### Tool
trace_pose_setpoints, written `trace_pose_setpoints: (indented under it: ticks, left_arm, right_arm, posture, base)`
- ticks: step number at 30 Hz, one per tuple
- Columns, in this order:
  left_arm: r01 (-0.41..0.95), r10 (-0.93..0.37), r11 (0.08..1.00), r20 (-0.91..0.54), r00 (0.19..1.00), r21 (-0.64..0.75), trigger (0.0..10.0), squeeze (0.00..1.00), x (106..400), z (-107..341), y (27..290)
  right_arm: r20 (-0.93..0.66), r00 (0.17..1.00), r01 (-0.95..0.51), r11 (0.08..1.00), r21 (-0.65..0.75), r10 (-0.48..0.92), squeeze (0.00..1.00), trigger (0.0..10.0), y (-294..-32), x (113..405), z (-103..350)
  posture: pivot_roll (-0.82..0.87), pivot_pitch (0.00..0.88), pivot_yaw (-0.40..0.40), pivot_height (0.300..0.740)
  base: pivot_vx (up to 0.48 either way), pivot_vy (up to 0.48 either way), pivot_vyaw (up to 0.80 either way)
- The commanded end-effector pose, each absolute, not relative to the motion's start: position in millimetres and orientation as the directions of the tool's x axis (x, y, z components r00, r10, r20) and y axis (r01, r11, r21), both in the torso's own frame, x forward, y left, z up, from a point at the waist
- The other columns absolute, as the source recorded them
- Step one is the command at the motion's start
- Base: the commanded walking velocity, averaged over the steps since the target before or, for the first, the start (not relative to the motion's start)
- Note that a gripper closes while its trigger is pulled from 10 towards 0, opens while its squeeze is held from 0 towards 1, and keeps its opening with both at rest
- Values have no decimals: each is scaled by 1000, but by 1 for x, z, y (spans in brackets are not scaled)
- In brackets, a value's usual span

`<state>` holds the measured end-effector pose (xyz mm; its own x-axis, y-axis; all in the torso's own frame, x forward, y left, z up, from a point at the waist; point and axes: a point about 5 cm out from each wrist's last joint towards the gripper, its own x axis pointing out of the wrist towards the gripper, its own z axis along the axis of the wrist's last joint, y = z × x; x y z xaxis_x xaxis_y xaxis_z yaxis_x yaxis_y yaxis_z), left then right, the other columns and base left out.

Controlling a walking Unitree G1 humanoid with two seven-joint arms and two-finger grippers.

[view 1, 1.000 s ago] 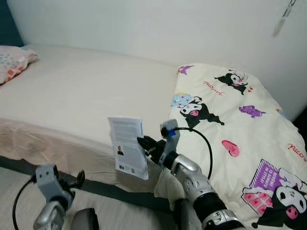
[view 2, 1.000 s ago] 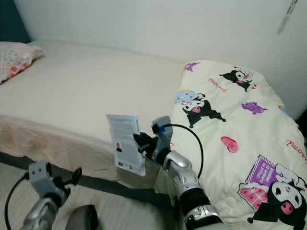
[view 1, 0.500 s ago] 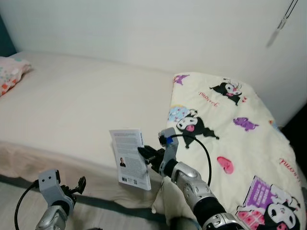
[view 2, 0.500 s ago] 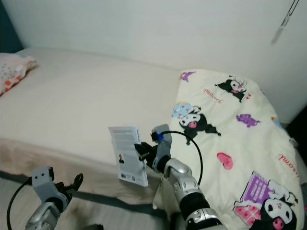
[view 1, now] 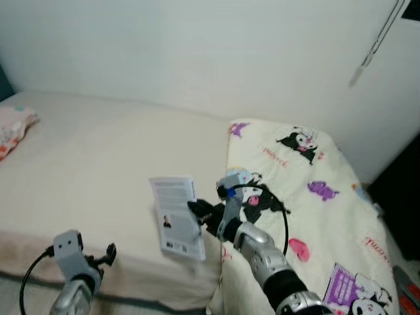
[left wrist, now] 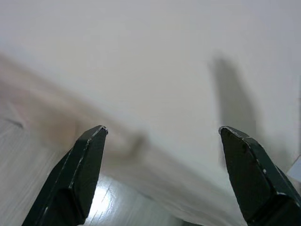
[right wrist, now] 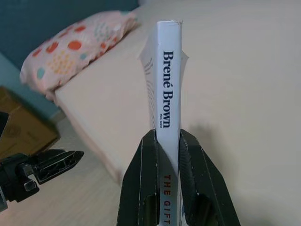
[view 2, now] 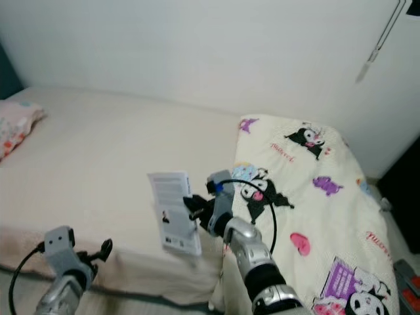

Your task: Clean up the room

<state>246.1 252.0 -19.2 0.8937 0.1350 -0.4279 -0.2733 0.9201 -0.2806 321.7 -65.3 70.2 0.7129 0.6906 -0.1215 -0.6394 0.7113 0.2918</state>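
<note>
The book point(right wrist: 168, 101) pinched between the right gripper point(right wrist: 168, 141)'s two black fingers shows its white spine: "Brené Brown" runs along it in dark letters just beyond the fingertips, with a line of tiny print under the name, too small to read. Down between the fingers, orange capitals read "THE GIFT", cut off at the picture's edge. Its back cover carries a block of text and a small portrait, illegible. On the cartoon-print quilt point(view 1: 308, 197) behind the gripper, red script words are too blurred to make out.

Matt paper book point(view 1: 177, 216), soft cloth blanket point(view 1: 315, 216), smooth matt bedsheet point(view 1: 98, 157).
</note>
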Motion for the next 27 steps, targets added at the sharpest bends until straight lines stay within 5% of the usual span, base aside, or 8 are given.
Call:
trace_pose_setpoints:
  ticks: [1,15,27]
  left_arm:
    - [-271,125,924,-456,881,-270,10000,0,241,-24,251]
    - [-274,118,925,-487,865,-262,10000,0,235,-32,245]
    - [-320,121,924,-634,764,-209,10000,0,201,-60,236]
  right_arm:
    - [-99,718,-645,712,276,689,0,10000,-67,324,74]
    - [-214,743,-612,774,165,634,0,10000,-77,319,55]
    - [-444,684,-630,775,39,578,0,10000,-90,291,8]
  posture:
    - [101,0,-100,711]
    - [97,0,-98,740]
    - [97,0,-102,740]
  base:
    - [0,0,0]
    - [0,0,0]
    - [0,0,796]
